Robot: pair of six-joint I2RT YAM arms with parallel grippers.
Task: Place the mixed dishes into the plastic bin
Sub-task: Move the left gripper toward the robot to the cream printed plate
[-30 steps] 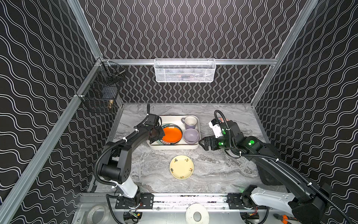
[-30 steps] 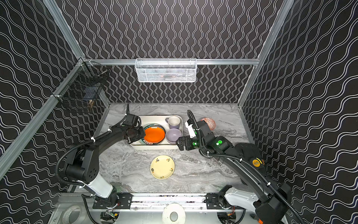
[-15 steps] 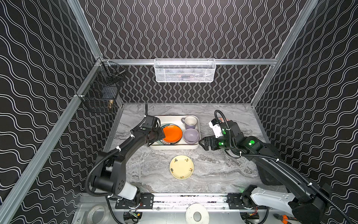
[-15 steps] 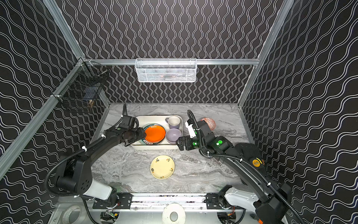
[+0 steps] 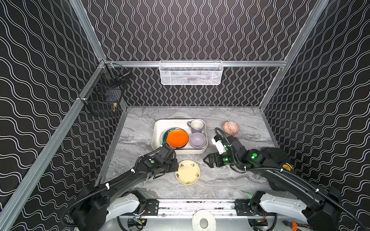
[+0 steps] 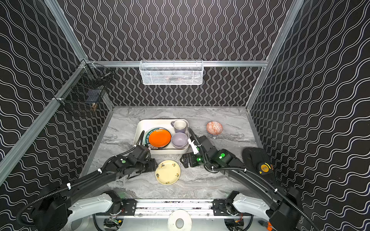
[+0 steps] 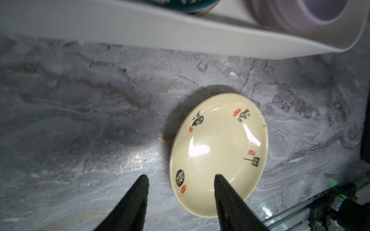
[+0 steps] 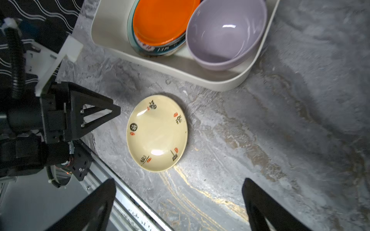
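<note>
A: Which step is this?
B: Fetching the round cream plate with dark marks. It lies on the grey marble tabletop just in front of the shallow cream-white plastic bin, which holds the orange plate, lavender bowl and lavender mug
A: The claws?
B: The left gripper is half spread and straddles the cream plate's rim. The right gripper gapes wide, empty. Next, I'd judge: lower and pinch that rim
A: What changed?
B: A second ago the left gripper was at the orange plate in the bin, jaws nearly together; it has now swung back here
</note>
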